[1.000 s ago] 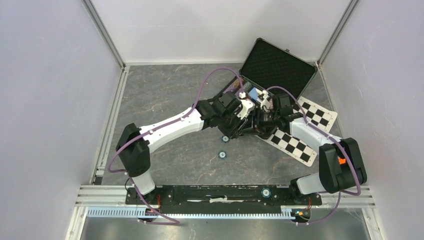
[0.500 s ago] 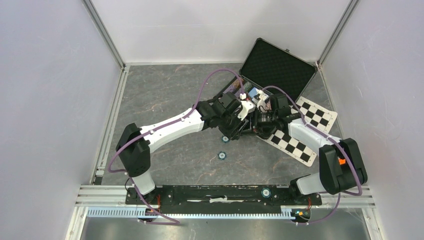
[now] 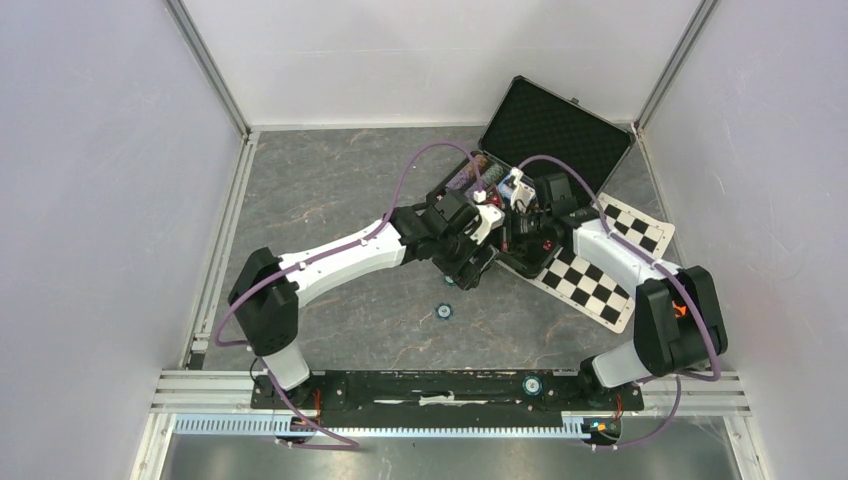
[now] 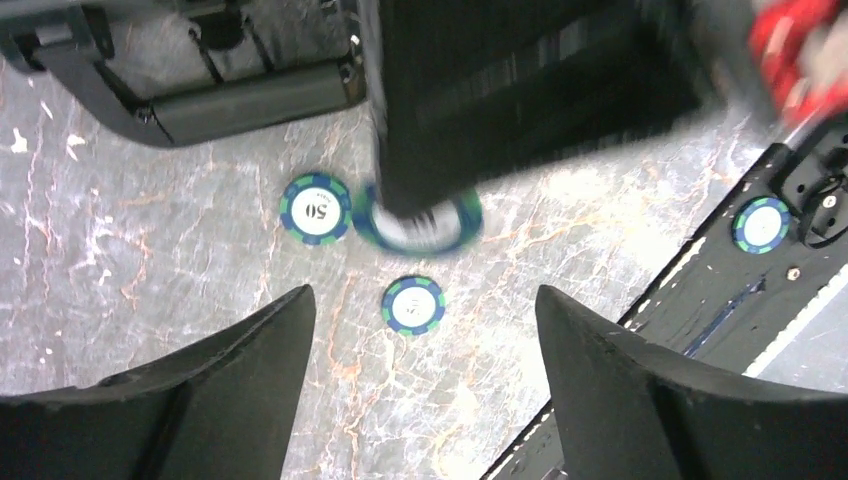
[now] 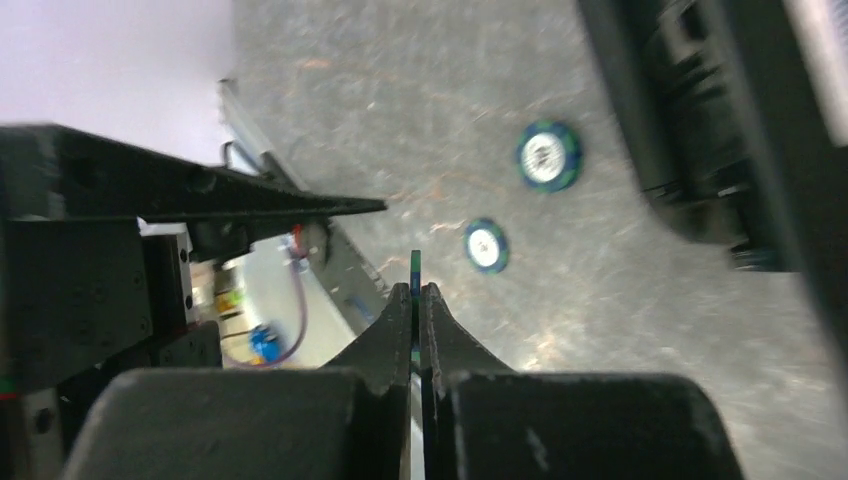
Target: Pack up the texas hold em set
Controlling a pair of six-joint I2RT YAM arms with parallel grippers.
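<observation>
Right wrist view, closest first: the right gripper (image 5: 415, 300) has its fingers pressed together on a teal chip (image 5: 415, 262) held edge-on. Only a thin sliver of its rim shows above the tips at the centre of the frame. That looks like the main risk. So narrow a hold on a smooth disc could let it pivot or squirt out if the wrist turns quickly, and it would drop back onto the grey floor.

Just beyond, the left gripper (image 4: 422, 300) hangs spread wide with nothing between its fingers. Below it lie two loose chips (image 4: 316, 209): one marked 50 left of centre and one lower centre; the blurred one, half covered by a dark finger, is the chip in the right gripper. A fourth chip (image 4: 760, 224) sits on the black rail at the right edge.

In the overhead view the two wrists crowd together at the centre, so a knock between them is my second worry. It could jar the pinched chip or scatter the ones below.

Farthest off, the case (image 3: 555, 130) stands open at the upper right, its lid tilted back to show dark foam. Its tray is mostly hidden by the arms, with some coloured contents glimpsed. A corner of it rests on the checkered mat (image 3: 590, 285).
</observation>
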